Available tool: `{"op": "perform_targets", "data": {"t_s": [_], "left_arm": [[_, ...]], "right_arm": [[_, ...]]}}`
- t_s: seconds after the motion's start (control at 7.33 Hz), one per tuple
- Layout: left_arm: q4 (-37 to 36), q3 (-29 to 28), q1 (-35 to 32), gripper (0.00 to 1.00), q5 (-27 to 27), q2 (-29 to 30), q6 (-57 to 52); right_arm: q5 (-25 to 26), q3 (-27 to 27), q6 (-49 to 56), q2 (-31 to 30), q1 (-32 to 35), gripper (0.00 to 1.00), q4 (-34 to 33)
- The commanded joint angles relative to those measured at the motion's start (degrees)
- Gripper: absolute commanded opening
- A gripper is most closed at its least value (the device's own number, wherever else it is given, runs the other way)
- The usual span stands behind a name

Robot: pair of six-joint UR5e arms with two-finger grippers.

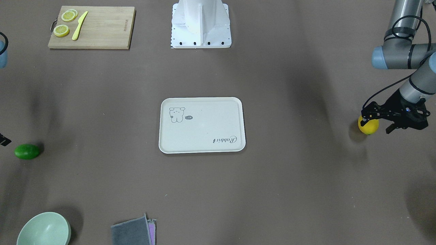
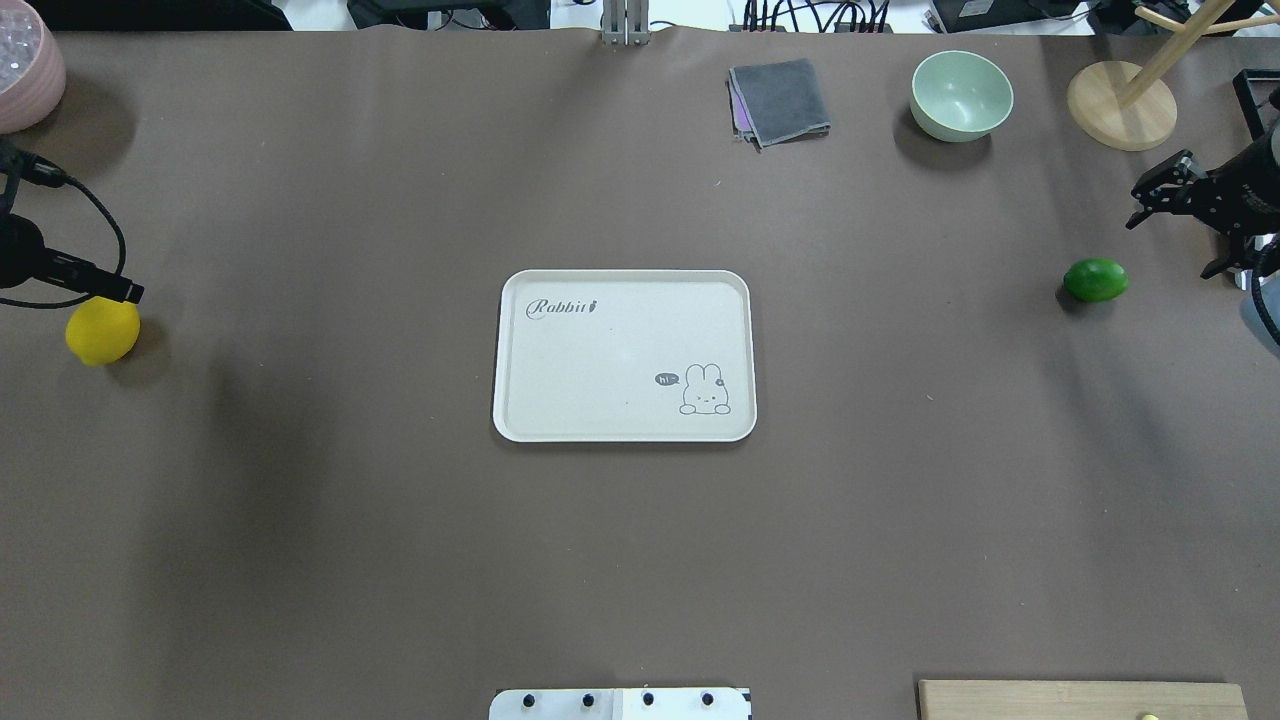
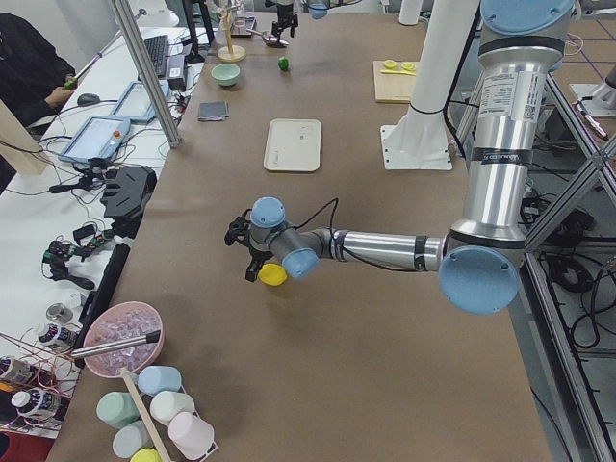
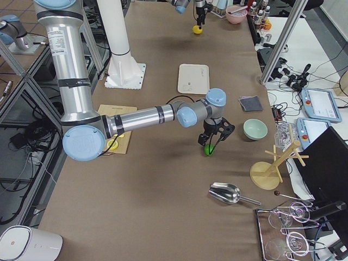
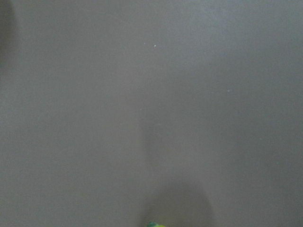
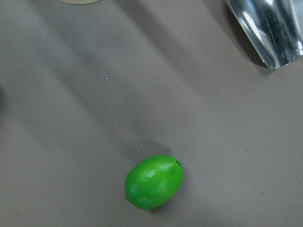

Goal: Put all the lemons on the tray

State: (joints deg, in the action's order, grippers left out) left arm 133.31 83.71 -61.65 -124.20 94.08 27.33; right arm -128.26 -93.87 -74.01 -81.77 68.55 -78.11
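– Pincers first: how does the left pincer stand?
– Its black fingers are spread. It hangs just over the bright yellow oval lemon, which lies on the brown tabletop near the robot's left edge. I cannot tell whether it touches the fruit.

– And the right pincer?
– It is spread too and holds nothing. It hangs near the glossy green oval lemon and clear of it. That lemon lies on its side on the tabletop near the robot's right edge.

– Where is the tray?
– The cream-white rectangular tray lies flat in the middle of the tabletop, between the two lemons and well apart from both. It has rounded corners, a small rabbit drawing and grey "Rabbit" script. Neither fruit is on it.

– What lies further out?
– On the far side from the robot are a mint-green bowl and a folded grey cloth. Near the robot's base, on its right, is a bamboo cutting board carrying thin lemon slices and a yellow knife.
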Motion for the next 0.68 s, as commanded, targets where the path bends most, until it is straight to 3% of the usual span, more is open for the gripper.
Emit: {"op": "perform_targets", "data": {"t_s": [0.0,0.41,0.55], "left_arm": [[0.2,0.0,0.6,0.98,0.6,-1.0,0.0],[3.2,-0.4,4.2,0.97,0.4,-2.5,0.2],[4.4,0.0,4.3,0.7,0.2,-3.0,0.3]], "right_arm": [[0.1,0.4,-3.2,0.0,-0.1,1.0,0.9],[1.4,2.0,-4.6,-0.1,-0.1,1.0,3.6],[1.4,3.6,-4.8,0.0,-0.2,1.0,5.3]]}}
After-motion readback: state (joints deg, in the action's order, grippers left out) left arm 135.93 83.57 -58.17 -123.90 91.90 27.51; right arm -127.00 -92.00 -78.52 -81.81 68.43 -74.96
